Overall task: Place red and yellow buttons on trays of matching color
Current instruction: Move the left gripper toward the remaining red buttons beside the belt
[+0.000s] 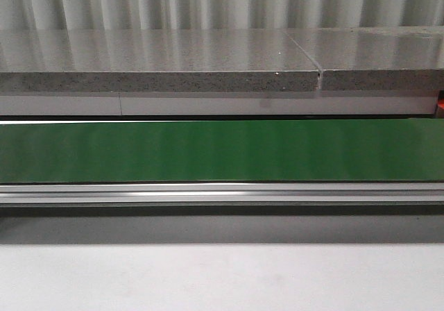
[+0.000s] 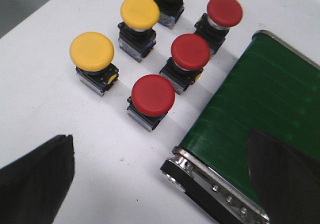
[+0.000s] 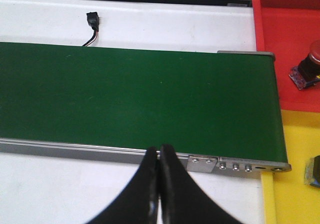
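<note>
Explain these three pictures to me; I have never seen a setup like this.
This is a two-armed robot at a white table crossed by a green conveyor belt. The front view looks forward over the belt, which carries nothing. The left wrist view shows the open left gripper above the belt's end, with three red buttons and three yellow buttons standing beside it. The right wrist view shows the right gripper shut on nothing, plus a red tray holding one red button and a yellow tray holding a partly visible object. Nothing is held.

3 red buttons [image 2: 153, 95], 3 yellow buttons [image 2: 92, 50] — green belt [image 1: 222, 151], white table [image 2: 45, 99].
</note>
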You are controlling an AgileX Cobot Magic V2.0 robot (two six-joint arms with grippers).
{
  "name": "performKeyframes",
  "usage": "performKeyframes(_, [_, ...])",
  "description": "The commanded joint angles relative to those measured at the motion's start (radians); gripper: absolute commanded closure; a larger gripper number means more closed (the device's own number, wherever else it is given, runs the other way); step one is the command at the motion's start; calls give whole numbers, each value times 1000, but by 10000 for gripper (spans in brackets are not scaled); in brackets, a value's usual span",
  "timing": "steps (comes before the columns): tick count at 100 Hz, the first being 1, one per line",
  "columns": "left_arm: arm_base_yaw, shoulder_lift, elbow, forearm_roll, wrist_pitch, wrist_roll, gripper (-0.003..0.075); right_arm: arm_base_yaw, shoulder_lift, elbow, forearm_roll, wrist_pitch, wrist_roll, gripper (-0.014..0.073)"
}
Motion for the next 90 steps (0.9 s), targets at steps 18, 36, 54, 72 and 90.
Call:
performKeyframes(18, [11, 131, -64, -3, -97, -5, 52, 1, -3, -23, 2, -56, -6, 713])
performKeyframes(36, [11, 232, -125, 1, -97, -3, 52, 1, -3, -23, 2, -56, -6, 713])
performKeyframes(54, [11, 315, -175, 5, -91, -3, 52, 1, -3, -23, 2, -56, -6, 713])
performKeyframes(72, [14, 367, -188, 5, -93, -3, 52, 1, -3, -23, 2, -56, -6, 713])
performKeyframes(90, [54, 394, -188, 5, -104, -3, 52, 1, -3, -23, 2, -56, -6, 713])
